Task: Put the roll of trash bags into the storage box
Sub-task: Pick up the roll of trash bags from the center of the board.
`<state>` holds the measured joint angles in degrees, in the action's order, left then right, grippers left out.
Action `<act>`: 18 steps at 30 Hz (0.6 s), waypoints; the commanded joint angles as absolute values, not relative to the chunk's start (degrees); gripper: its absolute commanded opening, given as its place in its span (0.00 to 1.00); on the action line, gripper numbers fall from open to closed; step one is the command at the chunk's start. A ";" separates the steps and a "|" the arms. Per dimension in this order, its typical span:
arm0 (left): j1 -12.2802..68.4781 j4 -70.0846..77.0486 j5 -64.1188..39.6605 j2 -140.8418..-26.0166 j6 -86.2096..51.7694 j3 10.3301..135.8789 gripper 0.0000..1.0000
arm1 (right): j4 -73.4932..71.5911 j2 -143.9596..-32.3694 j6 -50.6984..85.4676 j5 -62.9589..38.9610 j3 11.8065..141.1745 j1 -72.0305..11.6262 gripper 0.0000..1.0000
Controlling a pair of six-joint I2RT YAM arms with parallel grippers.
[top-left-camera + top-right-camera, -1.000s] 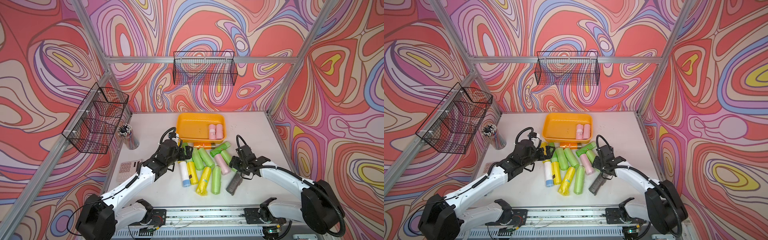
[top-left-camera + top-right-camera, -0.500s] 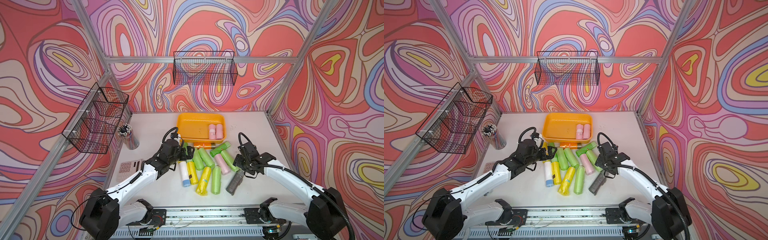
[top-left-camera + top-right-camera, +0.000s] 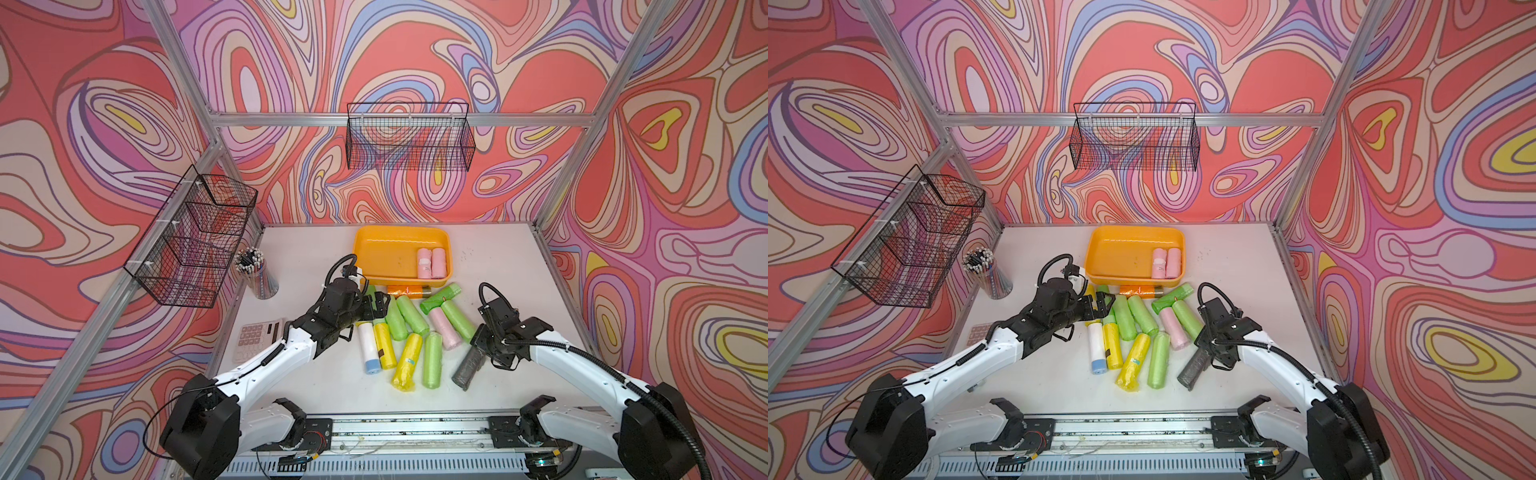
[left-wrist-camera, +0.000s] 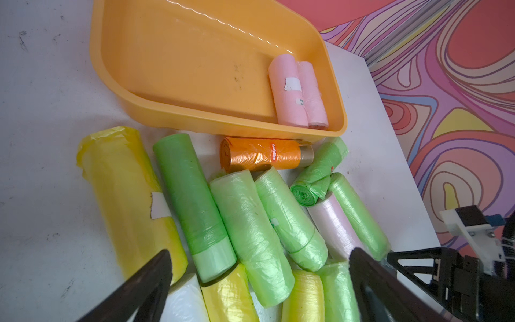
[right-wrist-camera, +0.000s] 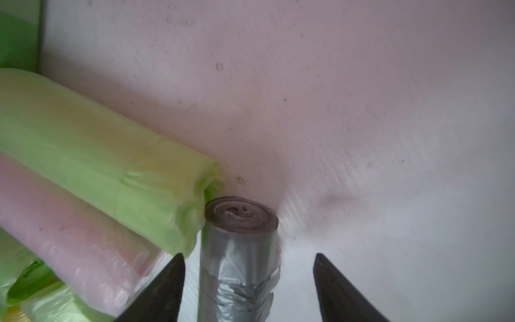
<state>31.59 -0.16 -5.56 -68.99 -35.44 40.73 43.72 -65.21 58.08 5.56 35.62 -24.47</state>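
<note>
Wide-open left gripper (image 4: 259, 252) over crinkly green and yellow rolls (image 4: 250, 223). Right gripper (image 5: 248, 255) open, straddling glossy grey roll (image 5: 239, 278), gaps both sides. Smooth orange box (image 4: 181, 69).

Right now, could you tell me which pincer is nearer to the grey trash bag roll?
Right. The right pincer straddles one end of the grey trash bag roll, jaws open and not touching it; the left pincer hovers open over a green roll, several rolls away.

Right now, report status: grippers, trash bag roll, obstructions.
Left gripper open over the pile. Right gripper open, jaws astride grey roll, not yet closed. Storage box holds two pink rolls. Green roll close beside grey roll's end.
</note>
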 commanded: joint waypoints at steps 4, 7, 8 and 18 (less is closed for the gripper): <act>31.46 0.18 -5.36 -68.66 -35.66 40.96 1.00 | 41.47 -63.81 62.48 3.65 32.50 -24.85 0.72; 31.46 0.20 -5.36 -69.01 -35.84 40.97 1.00 | 42.13 -64.14 63.21 3.55 31.95 -24.84 0.71; 31.46 0.21 -5.35 -69.06 -35.81 40.96 1.00 | 42.11 -64.29 63.36 3.59 31.84 -24.87 0.71; 31.46 0.58 -5.56 -70.04 -35.80 41.22 1.00 | 39.10 -64.55 65.78 2.04 30.33 -25.59 0.70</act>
<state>31.59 -0.14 -5.56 -69.21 -35.44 40.73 40.03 -64.55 63.20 2.46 31.09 -25.02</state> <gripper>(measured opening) 0.999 0.701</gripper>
